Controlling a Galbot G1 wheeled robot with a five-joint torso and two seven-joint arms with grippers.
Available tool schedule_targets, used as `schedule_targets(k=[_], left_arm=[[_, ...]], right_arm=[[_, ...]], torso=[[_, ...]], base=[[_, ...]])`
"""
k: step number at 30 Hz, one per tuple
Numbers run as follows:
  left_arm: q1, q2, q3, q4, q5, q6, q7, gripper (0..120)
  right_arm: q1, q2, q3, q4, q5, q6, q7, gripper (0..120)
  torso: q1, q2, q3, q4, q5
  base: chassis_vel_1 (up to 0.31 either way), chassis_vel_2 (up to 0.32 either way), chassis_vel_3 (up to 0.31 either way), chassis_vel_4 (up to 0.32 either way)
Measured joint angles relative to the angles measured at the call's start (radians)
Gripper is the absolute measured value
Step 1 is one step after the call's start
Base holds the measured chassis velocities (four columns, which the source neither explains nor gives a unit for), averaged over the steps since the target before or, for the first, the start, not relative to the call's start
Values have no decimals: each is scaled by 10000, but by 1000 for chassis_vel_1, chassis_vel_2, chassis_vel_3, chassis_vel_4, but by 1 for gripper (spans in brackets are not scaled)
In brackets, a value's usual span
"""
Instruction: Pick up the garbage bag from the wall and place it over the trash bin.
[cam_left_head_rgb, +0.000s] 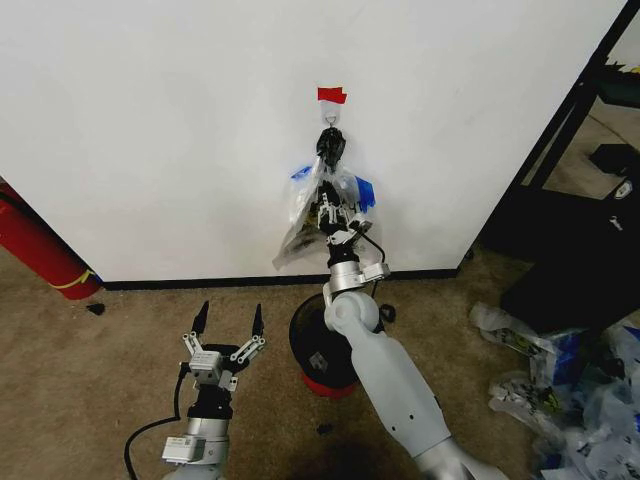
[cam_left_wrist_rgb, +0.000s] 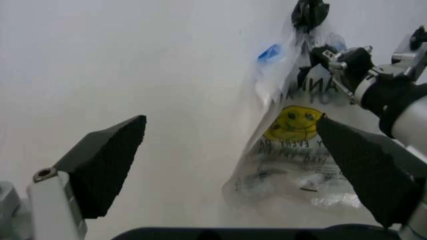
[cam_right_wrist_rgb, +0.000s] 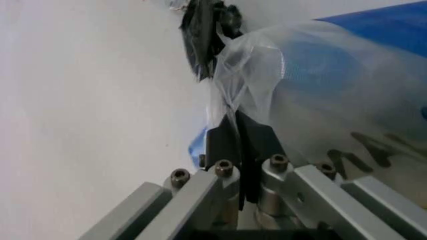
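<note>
The right gripper (cam_left_head_rgb: 326, 208) is clenched on the garbage bag (cam_left_head_rgb: 305, 225), which hangs from the hook (cam_left_head_rgb: 330, 122) on the wall (cam_left_head_rgb: 150, 130); the left gripper (cam_left_head_rgb: 228, 325) waits spread wide near the trash bin (cam_left_head_rgb: 310, 345); unhooking and covering remain.

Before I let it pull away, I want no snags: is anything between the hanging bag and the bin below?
Partly: the right arm itself crosses over the trash bin, hiding part of its opening. The right gripper is shut on the garbage bag, which hangs from the hook on the wall. The left gripper hovers open beside the bin.
</note>
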Motion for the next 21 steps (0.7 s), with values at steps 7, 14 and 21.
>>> schedule_targets(k=[7, 14, 21], left_arm=[[-39, -14, 18, 6, -26, 0, -27, 100], [-48, -1, 24, 2, -52, -6, -43, 100], [45, 56, 7, -99, -101, -53, -57, 100]], right_arm=[[-655, -392, 150, 209, -266, 1, -357, 0], [-1882, -908, 367, 961, -274, 78, -560, 0], [-3287, -1516, 660, 1689, -492, 357, -947, 0]], torso=[[0, 2, 0, -1, 0], [0, 2, -1, -1, 0], [-1, 2, -1, -1, 2]], base=[[0, 0, 0, 0], [0, 0, 0, 0], [0, 0, 0, 0]])
